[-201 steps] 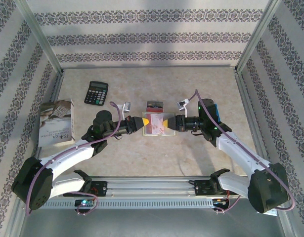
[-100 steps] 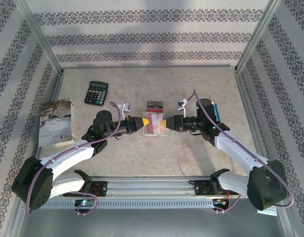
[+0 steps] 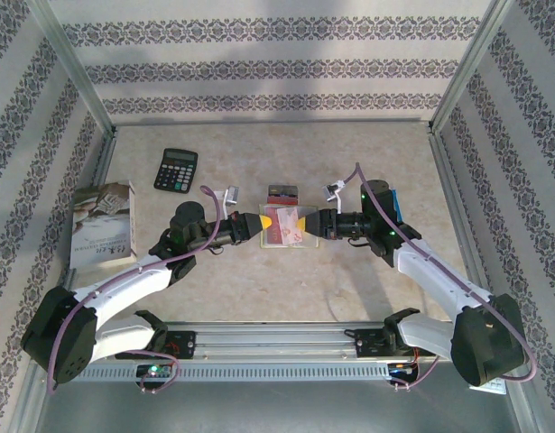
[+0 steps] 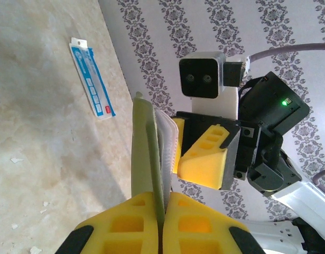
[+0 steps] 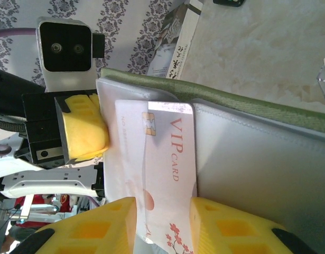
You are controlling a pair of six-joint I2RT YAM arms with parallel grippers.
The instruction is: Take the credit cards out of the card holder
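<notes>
above the middle of the table, the olive-green card holder [image 3: 291, 236] is held up, open, between the two arms. the left gripper [image 4: 162, 198] is clamped tight on the holder's edge, its yellow fingers pressed together over the green cover and pale lining. a pinkish-white card [image 5: 170, 153] (printed "vip card") lies against that lining. the right gripper [image 5: 163, 211] has a finger on either side of the card's near end, jaws apart; whether they actually pinch it i cannot tell. a black calculator [image 3: 176, 169] sits well off to the left rear, and a blue-and-white packet [image 4: 92, 79] lies flat on the table.
</notes>
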